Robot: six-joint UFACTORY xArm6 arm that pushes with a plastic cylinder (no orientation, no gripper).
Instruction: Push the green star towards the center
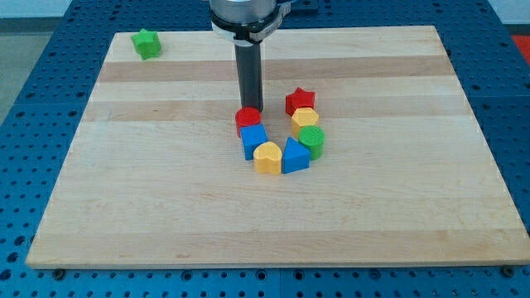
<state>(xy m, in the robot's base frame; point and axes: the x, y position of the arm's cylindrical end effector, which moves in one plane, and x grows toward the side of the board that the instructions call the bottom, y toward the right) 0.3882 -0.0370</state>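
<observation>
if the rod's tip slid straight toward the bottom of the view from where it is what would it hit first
Most likely the red round block: my tip sits just above it in the view, seemingly touching or nearly so, though depth is unclear. The green star block lies far off, top left.

**Eight blocks on the bench, by my count**

I count eight blocks in all. Two are green: one green star [146, 43] at the far left corner and one green cylinder [312, 141]. Two are red: one red star [300, 101] and one red cylinder [248, 121]. Two are yellow: one yellow block [305, 118] of unclear shape and one yellow pentagon-like block [267, 157]. Two are blue: one blue block [253, 141] and one blue triangular block [295, 156]. There is one bench [149, 207] and one rod, with my tip [250, 108].
</observation>
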